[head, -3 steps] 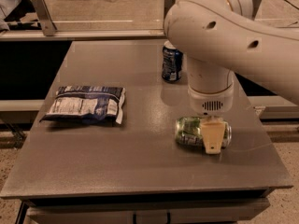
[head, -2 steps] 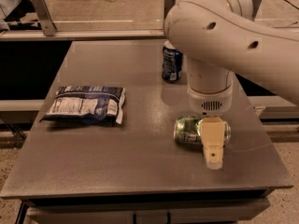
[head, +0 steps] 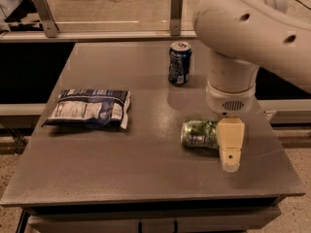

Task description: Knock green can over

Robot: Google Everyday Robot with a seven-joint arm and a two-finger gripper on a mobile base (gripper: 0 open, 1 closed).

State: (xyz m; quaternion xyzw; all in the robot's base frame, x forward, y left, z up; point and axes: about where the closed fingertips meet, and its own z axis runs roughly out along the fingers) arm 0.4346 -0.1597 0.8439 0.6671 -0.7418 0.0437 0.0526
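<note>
Green can (head: 198, 134): on its side, right part of bench (head: 121, 178), long axis left-right, pale label patch showing. End effector (head: 230, 165) covers its right end.

a bulky cream-white arm (head: 252, 28) with a smooth, rounded shell, marked by two small dark round holes (head: 243, 17). its wrist (head: 231, 79) is a thick cylinder ending in a collar with a small dotted grille (head: 233, 105). the gripper (head: 230, 152), a boxy yellowish-tan block, sits right under that collar, low at the right of the view.
</note>
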